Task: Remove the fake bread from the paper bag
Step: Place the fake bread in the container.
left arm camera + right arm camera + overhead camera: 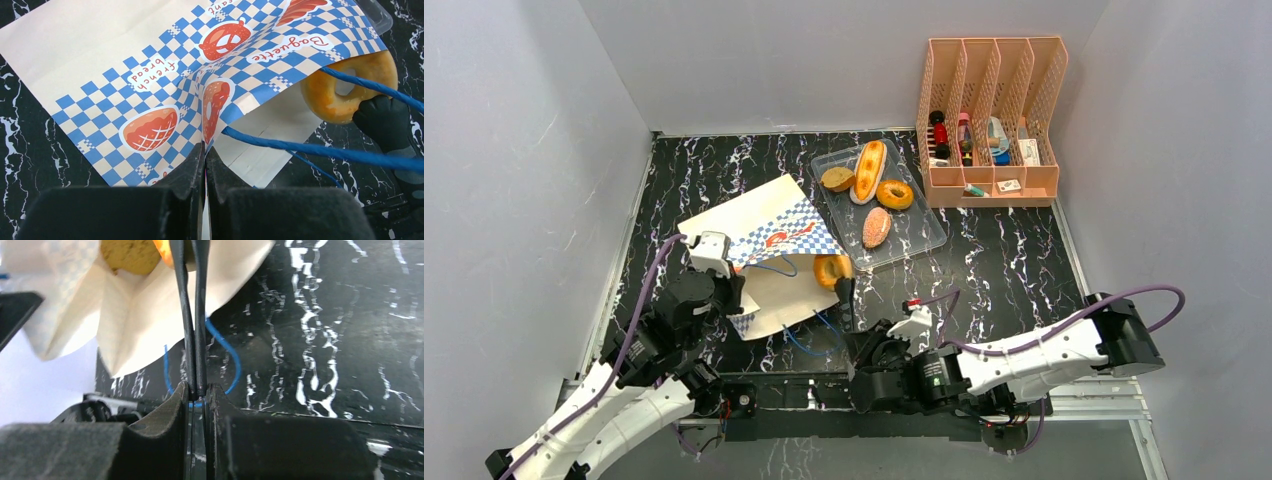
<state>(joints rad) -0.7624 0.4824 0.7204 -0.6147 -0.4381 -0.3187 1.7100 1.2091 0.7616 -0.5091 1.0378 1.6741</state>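
left end effector (205, 150) is clamped on the checkered near edge of the paper bag (769, 235), that edge held up off the black marble table (1004, 270), bare room to its left. ring donut (831, 270) sits at the bag's mouth, low right end effector (845, 290) clenched, tip touching it. other pastries (869, 170) lie in the clear tray (934, 232) beyond.

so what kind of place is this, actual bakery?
Looks like a lab robot cell, staged: plain white walls box in a marbled tabletop, toy pastries on a clear tray, props in a pink organizer.
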